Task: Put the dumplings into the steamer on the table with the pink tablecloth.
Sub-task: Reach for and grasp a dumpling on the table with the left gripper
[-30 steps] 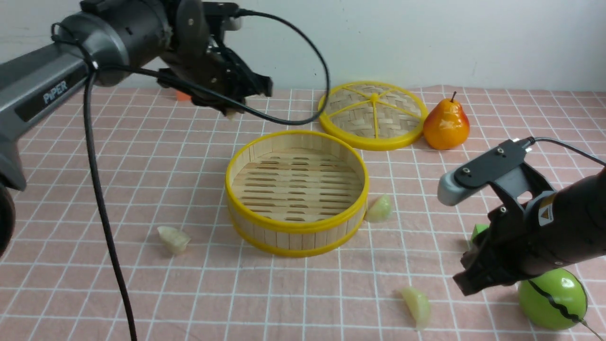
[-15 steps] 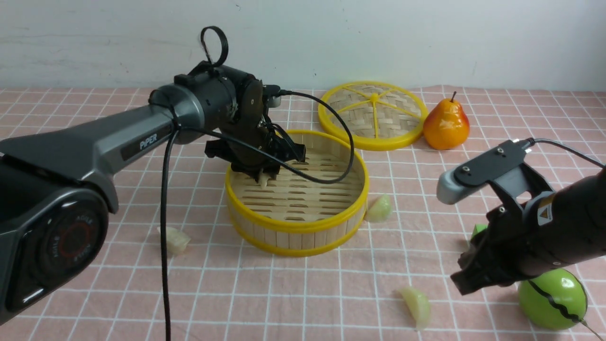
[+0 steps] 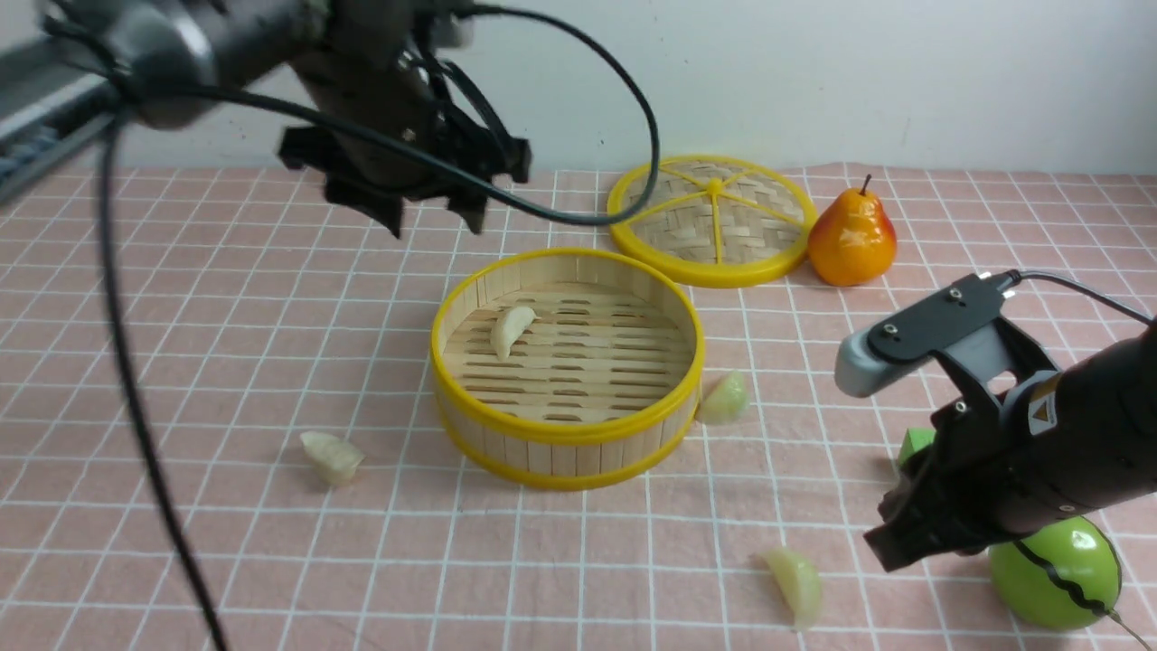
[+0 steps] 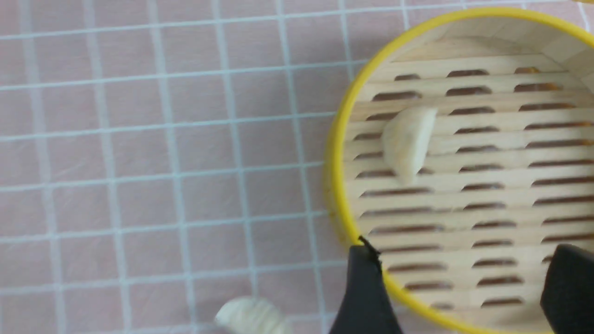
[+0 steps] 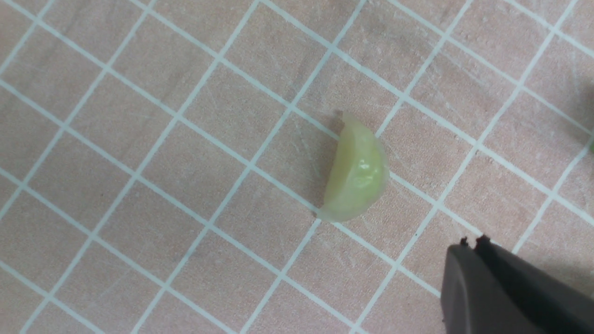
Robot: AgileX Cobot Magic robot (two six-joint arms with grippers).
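Note:
The round bamboo steamer [image 3: 567,434] stands mid-table on the pink tablecloth [image 3: 226,344]. One pale dumpling [image 3: 511,330] lies on its slatted floor, seen close in the left wrist view as dumpling [image 4: 408,141] inside the yellow rim [image 4: 336,139]. Three dumplings lie on the cloth: one to the left [image 3: 332,456], one against the steamer's right wall [image 3: 725,398], one at the front [image 3: 795,586]. My left gripper [image 3: 434,224] hangs open and empty above the steamer's far left side [image 4: 466,253]. My right gripper [image 3: 890,542] is shut, beside the front dumpling [image 5: 357,174].
The flat woven yellow lid [image 3: 714,217] lies behind the steamer, with an orange-red pear [image 3: 851,237] to its right. A green apple [image 3: 1053,570] and a small green cube [image 3: 915,445] sit close under my right arm.
My left gripper went down into the steamer with a dumpling, opened, left it on the slats, and rose back up to the left. The right arm barely moved.

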